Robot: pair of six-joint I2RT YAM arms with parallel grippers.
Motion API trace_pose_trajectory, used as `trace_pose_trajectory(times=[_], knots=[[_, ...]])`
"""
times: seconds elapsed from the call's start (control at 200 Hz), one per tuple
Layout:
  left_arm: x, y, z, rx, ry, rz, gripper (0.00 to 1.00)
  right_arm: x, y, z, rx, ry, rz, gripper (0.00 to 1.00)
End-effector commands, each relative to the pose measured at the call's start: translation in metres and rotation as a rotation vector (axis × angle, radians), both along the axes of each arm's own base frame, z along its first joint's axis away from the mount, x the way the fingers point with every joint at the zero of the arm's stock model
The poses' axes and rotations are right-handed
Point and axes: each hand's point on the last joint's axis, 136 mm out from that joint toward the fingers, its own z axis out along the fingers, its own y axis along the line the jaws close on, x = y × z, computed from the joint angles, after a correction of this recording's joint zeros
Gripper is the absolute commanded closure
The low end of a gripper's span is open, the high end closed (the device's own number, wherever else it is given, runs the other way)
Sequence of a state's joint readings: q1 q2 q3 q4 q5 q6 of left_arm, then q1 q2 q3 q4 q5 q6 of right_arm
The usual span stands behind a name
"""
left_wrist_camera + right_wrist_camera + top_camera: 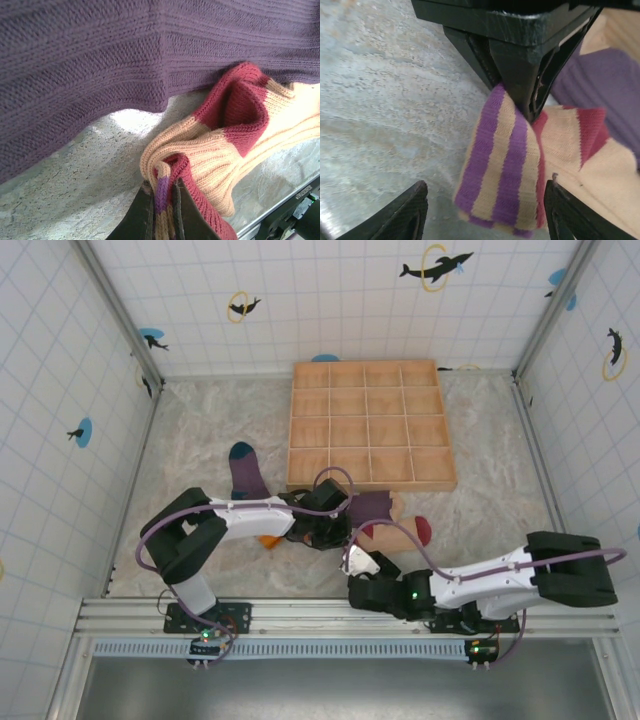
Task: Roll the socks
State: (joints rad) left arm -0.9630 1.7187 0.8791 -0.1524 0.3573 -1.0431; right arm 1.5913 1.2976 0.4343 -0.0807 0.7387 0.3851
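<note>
The teal-toed sock (247,476) lies on the counter (190,440) left of the tray (370,425). Its toe points to the far side, and its orange cuff pokes out on the near side from under the left arm.

Across the middle of the top view, the left arm reaches rightward. Its left tool (322,530) sits low over the counter just in front of the tray's near left corner. In the left wrist view, the left tool (161,186) has its fingers together. They are clamped on the purple-and-tan banded cuff of the tan sock, and a purple sock spreads across the upper half. The dark-red and tan body of the tan sock (235,150) is bunched round the same pinch and opens out to the right.

From above, the purple sock (372,506) lies against the tray's near edge. The tan sock (398,534) lies just in front of it, touching it, with a dark-red patch at its right end.

The right tool (358,562) sits just near of both socks, close beside the left tool. In the right wrist view, the left tool (520,95) comes down from above and grips the striped fold (500,165). The rest of the tan sock (600,175) is to the right of the fold. The right tool (486,186) has its fingers apart, one on each side of that hanging fold, and they are not closed on it.
</note>
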Motion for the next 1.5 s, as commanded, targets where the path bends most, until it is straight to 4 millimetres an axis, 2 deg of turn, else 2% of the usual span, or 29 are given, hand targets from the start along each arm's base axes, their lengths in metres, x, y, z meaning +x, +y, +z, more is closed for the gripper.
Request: trace_pose_trajectory(times=[0.0,0.25,0.345,0.485,0.646,0.736,0.776,0.886,1.006,1.276,1.491], knots=[[-0.008,0.012,-0.006,0.056,0.034,-0.02,1.0,0.015,0.005,0.016,-0.047,-0.159,-0.036,0.37],[-0.011,0.012,-0.008,0.045,0.049,-0.023,1.0,0.015,0.011,0.002,-0.09,-0.192,-0.026,0.42],[-0.011,0.013,-0.009,0.045,0.051,-0.023,1.0,0.016,0.01,-0.001,-0.094,-0.198,-0.033,0.46],[-0.013,0.012,-0.007,0.034,0.053,-0.027,1.0,0.018,0.005,-0.011,-0.116,-0.19,-0.044,0.61],[-0.012,0.013,-0.008,0.038,0.047,-0.026,1.0,0.016,0.0,-0.02,-0.081,-0.127,-0.052,0.9],[-0.01,0.016,-0.006,0.039,0.027,-0.01,0.74,0.014,-0.004,-0.025,-0.046,-0.061,-0.053,1.0],[-0.008,0.016,-0.004,0.036,0.017,-0.003,0.58,0.013,-0.007,-0.028,-0.028,-0.029,-0.058,1.0],[-0.002,0.016,0.003,0.022,-0.015,0.023,0.34,0.008,-0.013,-0.037,0.024,0.079,-0.062,1.0],[0.005,0.02,0.011,-0.032,-0.058,0.11,0.23,0.006,-0.025,-0.048,0.053,0.166,-0.089,1.0],[0.016,0.02,0.037,-0.159,-0.15,0.186,0.22,-0.002,-0.04,-0.064,0.186,0.367,-0.156,1.0],[0.012,0.02,0.035,-0.181,-0.19,0.152,0.26,-0.003,-0.039,-0.058,0.378,0.532,-0.191,1.0]])
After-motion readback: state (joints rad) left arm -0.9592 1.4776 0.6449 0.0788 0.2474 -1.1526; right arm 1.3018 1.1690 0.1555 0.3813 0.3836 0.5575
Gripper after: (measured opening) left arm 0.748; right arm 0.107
